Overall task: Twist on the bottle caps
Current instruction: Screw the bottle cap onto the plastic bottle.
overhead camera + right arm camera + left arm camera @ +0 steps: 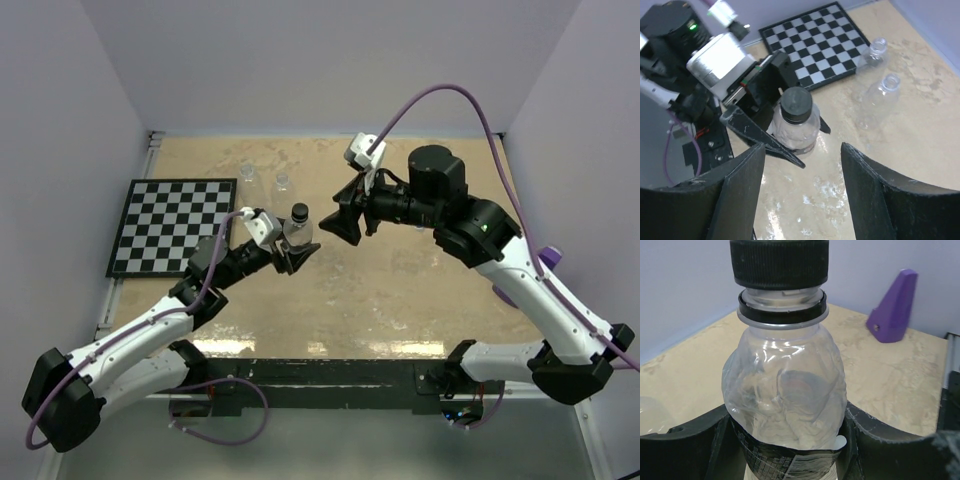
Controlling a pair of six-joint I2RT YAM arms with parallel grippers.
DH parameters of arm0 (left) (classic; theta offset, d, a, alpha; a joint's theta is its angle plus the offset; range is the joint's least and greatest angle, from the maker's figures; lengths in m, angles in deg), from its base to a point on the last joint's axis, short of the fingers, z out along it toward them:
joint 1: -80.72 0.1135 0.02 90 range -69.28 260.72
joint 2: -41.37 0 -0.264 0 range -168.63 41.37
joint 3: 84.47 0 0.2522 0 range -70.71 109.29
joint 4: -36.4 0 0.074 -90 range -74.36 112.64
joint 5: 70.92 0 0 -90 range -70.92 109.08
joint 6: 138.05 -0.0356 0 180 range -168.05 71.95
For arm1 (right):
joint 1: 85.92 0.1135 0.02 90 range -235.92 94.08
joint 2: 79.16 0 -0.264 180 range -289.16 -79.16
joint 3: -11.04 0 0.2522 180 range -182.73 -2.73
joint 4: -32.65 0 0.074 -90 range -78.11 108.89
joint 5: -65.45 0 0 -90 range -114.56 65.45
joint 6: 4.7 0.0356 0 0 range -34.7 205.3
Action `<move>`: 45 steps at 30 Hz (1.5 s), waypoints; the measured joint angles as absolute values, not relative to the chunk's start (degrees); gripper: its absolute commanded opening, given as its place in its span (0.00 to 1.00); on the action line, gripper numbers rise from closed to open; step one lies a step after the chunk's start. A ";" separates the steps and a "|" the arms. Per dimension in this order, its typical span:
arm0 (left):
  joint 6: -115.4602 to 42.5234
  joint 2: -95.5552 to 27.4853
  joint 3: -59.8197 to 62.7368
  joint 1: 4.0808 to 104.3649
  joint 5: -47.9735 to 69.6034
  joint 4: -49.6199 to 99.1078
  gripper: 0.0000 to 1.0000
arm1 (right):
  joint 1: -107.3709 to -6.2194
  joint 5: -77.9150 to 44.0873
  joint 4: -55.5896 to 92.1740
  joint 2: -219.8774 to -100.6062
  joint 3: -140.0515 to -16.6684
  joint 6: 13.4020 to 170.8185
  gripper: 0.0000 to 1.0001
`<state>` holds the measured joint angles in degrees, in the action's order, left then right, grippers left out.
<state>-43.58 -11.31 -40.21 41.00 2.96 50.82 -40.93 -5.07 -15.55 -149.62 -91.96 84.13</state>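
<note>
Black cap sits on the neck of the crumpled clear bottle with a strip of thread showing under it, so I judge it not yet tight. The left gripper has its jaws clamped on the bottle's body, upright toward the middle of the desk. The right gripper hangs just beside it, jaws apart and empty. It should centre on the cap, close on the ribbed rim only, and twist without squashing the soft body, clear of the two uncapped bottles by the chessboard.
</note>
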 measured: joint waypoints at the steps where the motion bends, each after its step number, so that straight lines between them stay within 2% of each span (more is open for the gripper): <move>1: -43.12 -11.34 -40.10 41.33 0.77 50.82 0.00 | -41.08 -3.69 -15.31 -149.60 -91.83 82.92 0.65; 13: -41.04 -13.09 -38.77 41.83 -16.45 51.70 0.00 | -40.75 9.79 -12.77 -146.75 -89.14 68.83 0.64; 34: -41.13 -13.35 -36.95 41.98 -23.25 51.68 0.00 | -40.75 15.56 -12.95 -149.49 -89.16 65.31 0.53; 40: -41.17 -14.03 -36.10 41.98 -24.08 51.66 0.00 | -40.75 15.98 -13.06 -150.16 -89.16 65.33 0.47; 45: -41.20 -14.27 -35.99 41.98 -24.36 51.57 0.00 | -40.75 16.63 -13.19 -150.47 -89.16 65.37 0.35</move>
